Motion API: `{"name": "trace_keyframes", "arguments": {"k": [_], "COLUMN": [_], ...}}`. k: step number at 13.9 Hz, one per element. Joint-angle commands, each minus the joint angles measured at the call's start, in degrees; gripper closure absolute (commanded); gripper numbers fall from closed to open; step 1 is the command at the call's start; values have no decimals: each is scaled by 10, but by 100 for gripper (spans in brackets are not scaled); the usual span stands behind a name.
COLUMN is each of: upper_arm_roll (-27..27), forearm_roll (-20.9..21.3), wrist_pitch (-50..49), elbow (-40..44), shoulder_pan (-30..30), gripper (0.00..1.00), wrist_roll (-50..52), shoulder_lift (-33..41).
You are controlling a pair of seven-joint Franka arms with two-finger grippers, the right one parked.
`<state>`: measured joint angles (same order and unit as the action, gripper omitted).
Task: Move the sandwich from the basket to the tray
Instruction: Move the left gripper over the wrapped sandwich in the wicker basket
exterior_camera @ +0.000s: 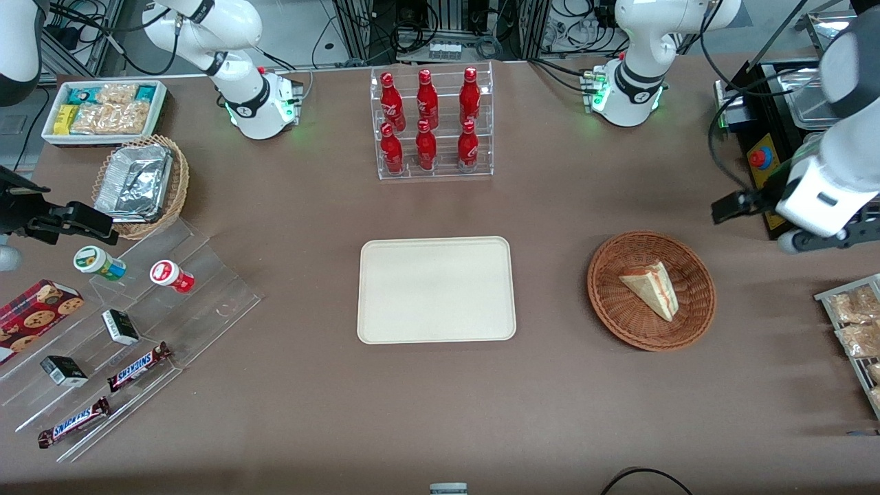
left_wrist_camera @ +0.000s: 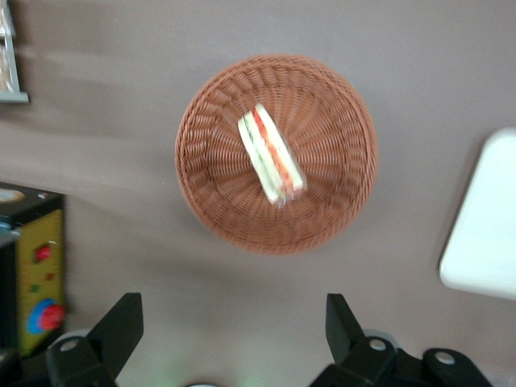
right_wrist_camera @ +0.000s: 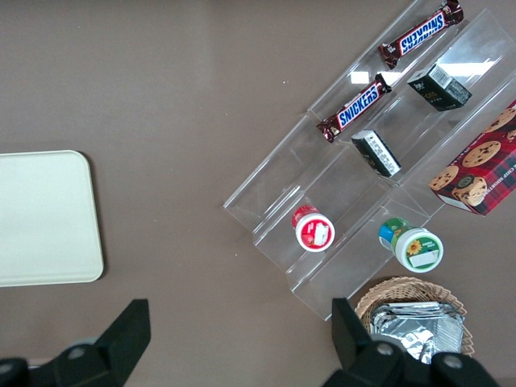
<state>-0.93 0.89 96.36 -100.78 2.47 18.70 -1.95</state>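
Observation:
The sandwich [exterior_camera: 652, 289], a pale wedge with red and green filling, lies in the round reddish-brown wicker basket [exterior_camera: 619, 324]. The cream-white tray [exterior_camera: 436, 289] lies flat at the table's middle, beside the basket and apart from it, with nothing on it. My left gripper [exterior_camera: 730, 206] hangs above the table, farther from the front camera than the basket and toward the working arm's end. It is open and empty. The left wrist view shows the sandwich [left_wrist_camera: 271, 155] in the basket [left_wrist_camera: 208, 201], the wide-apart fingers [left_wrist_camera: 121, 324] of the gripper [left_wrist_camera: 234, 322], and a corner of the tray [left_wrist_camera: 484, 234].
A black box with a red button [exterior_camera: 760, 159] stands close to my gripper. A wire rack of snack packets [exterior_camera: 856, 323] sits at the working arm's end. A clear rack of red bottles [exterior_camera: 432, 124] stands farther back than the tray. Acrylic steps with snacks [exterior_camera: 124, 330] lie toward the parked arm's end.

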Motion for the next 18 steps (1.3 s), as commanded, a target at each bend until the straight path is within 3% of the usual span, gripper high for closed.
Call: {"name": "trace_keyframes", "arguments": {"k": [1,7,13,18], "upper_arm_roll": [-1,-7,-12,-12], "forearm_roll": [-1,3,5,26], "wrist_pitch": [97,313,435,463], "elbow": [-111,-261,-286,-286], "shoulder_pan": [3,7,14,18], "gripper": [0,0,0,0], "wrist_roll": [109,279,303,303], "shoulder_lift": [44,36,-31,-80]}}
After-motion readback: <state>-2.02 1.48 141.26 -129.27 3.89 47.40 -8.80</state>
